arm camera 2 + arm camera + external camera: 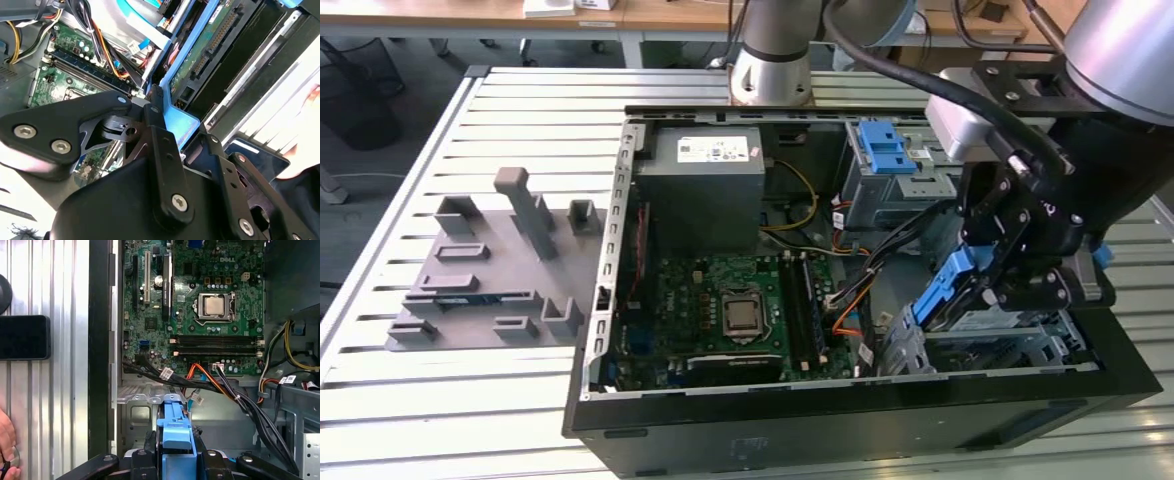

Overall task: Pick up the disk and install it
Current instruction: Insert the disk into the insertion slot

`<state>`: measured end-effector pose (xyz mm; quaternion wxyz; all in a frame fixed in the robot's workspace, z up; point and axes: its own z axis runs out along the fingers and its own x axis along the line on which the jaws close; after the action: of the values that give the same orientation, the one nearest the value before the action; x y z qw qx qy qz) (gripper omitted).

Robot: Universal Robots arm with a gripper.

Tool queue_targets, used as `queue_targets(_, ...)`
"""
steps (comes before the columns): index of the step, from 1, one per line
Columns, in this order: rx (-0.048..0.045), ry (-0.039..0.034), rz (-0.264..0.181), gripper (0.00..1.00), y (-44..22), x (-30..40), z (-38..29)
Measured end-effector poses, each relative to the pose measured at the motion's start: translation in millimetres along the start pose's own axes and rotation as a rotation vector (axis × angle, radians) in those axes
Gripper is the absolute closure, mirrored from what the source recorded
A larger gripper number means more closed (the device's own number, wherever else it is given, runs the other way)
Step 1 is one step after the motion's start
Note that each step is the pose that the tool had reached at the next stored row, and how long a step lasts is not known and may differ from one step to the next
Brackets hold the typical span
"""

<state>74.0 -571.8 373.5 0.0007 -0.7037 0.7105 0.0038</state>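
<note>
hand [1014, 285] opening on disk [947, 290] at its blue bracket | disk on edge, tilted, long axis pointing down into drive bay [1014, 345] at case's front corner | bay directly below

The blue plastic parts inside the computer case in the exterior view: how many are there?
2. One is the blue latch on the grey cage at the back. The other is the blue bracket of the disk, in the opening claw near the front corner. Others may be hidden behind the arm.
</note>
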Motion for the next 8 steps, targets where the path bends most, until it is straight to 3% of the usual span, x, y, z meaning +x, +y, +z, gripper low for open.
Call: queue_targets(8, 0.0, 0.0, 0.0, 0.64, 0.0, 0.1, 9.3)
